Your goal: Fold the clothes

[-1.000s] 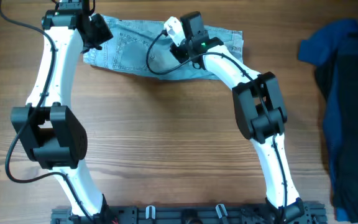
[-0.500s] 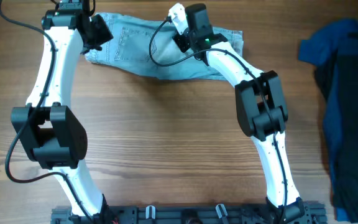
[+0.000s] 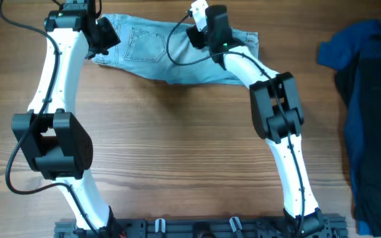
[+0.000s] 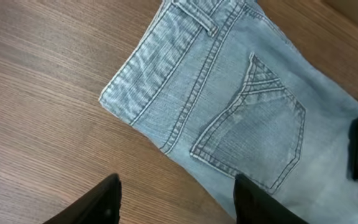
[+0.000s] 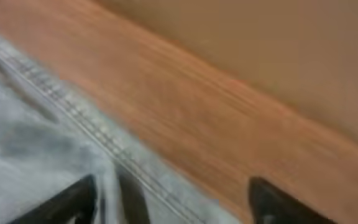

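We see the pair of light blue faded denim shorts (image 3: 170, 53) lying flat at the far edge of the brown wooden table (image 3: 177, 145), back pocket up. The left gripper (image 4: 176, 202) hovers by the waistband corner, jaws spread and empty. The right gripper (image 5: 169, 202) hangs over the far hem, jaws also spread wide in a blurred view. A heap of dark blue garments (image 3: 369, 99) sits well apart.

The shorts (image 4: 229, 99) are faded denim cloth, visibly ribbed weave with raised stitching. The surface (image 3: 177, 145) is matt wood-grain, pretty smooth. And the arms (image 3: 51, 73) look like glossy white plastic, black joints.
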Available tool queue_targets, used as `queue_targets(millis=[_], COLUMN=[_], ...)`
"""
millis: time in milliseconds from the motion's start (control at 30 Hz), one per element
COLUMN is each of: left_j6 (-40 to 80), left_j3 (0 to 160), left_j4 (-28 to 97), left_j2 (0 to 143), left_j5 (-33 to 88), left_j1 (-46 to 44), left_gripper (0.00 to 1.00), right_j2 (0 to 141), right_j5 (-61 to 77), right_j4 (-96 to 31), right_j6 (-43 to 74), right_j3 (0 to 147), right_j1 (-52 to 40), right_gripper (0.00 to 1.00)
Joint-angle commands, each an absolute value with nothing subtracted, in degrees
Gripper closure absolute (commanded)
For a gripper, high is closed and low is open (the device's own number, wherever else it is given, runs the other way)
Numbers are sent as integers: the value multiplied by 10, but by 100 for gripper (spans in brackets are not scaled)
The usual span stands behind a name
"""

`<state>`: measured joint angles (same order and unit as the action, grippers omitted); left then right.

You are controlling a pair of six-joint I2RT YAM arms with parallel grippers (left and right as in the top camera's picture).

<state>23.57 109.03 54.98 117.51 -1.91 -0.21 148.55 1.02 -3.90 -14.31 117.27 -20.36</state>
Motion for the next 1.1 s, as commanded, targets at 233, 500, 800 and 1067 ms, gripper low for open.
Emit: queue_targets(millis=[233,500,800,1067], left_j6=[227,227,227,227], left_j3=[1094,1078,1078,1078], left_j4=[549,549,521,479], left_j2=[1183,1227,1231,1231], left_j5=[-24,-24,-24,-24], left_j1=[-3,-3,-6,-6], left_gripper=[53,79,76,73], right_j2=[1251,1254,1255,1287], right_j5=[25,65,78,77], right_j4=[-474,-626,-399,-353], right_j6=[-71,-6,-17,-30], right_j3=[1217,1137,956,886], right_j1=[-179,-181,-181,-181], right_gripper=[0,96,96,96])
